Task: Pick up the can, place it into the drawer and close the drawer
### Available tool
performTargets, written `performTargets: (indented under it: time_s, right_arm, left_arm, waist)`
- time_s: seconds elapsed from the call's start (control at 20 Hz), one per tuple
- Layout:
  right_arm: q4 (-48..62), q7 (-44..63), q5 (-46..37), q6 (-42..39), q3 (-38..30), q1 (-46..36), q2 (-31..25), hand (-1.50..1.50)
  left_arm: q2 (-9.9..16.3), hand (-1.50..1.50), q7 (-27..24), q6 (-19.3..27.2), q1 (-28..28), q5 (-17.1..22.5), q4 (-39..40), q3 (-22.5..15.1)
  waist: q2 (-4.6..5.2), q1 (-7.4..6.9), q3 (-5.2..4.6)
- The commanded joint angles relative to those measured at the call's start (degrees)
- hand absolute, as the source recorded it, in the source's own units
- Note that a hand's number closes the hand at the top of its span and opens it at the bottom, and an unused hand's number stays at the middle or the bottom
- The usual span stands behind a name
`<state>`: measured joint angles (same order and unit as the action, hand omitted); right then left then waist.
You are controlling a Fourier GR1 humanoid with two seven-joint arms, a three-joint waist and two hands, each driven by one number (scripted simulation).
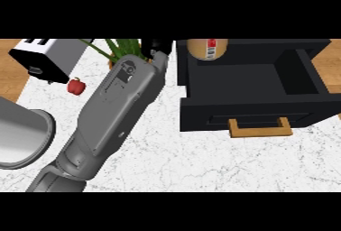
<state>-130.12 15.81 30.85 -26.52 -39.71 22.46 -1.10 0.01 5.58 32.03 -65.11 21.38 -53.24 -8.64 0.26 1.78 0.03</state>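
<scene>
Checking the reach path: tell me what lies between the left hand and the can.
Head view: only the open drawer's left wall edge separates left hand from can.

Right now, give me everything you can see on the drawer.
The drawer is a black, matte box with a wood-coloured handle on its front panel. It is pulled open, its inside visible from above and dark. It sits on the white marbled counter at the view's right. A tan can with a red-and-white label shows at its back left corner, cut off by the view's top; whether it rests inside or is held above cannot be told. No hand touches the handle.
</scene>
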Motion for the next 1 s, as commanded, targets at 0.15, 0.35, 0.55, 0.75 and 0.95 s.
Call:
performTargets:
  time_s: [0.15,0.35,0.55,0.75,0.95]
  right_arm:
    - [-1.39,-0.09,-0.14,0.2,1.04,0.36,1.03,-1.5]
    - [-1.86,0.91,-0.8,0.82,1.7,-0.5,-0.03,-1.5]
    - [-0.85,-0.29,-1.49,-0.01,2.1,-0.28,0.87,-1.5]
    - [-0.17,0.57,-0.04,-0.73,1.45,-0.43,-0.56,-1.5]
    - [-1.31,-0.95,-1.51,0.09,1.79,-0.52,0.84,-1.5]
  left_arm:
    - [-0.01,1.5,-0.93,4.23,-8.75,7.6,7.52,-5.43]
    - [-0.01,1.5,-5.7,3.82,-11.59,11.64,13.78,-6.86]
    - [-0.01,1.5,-5.65,7.72,-12.53,16.93,13.93,-13.08]
    - [-0.01,1.5,-7.42,7.87,-15.71,19.0,19.22,-13.23]
    - [-0.01,1.5,-7.57,5.52,-17.67,19.99,23.58,-12.32]
  waist:
    - [-0.01,0.57,0.01]
    - [0.23,1.21,0.02]
    - [0.16,1.77,0.05]
    - [0.33,2.07,0.07]
    - [0.33,1.41,0.05]
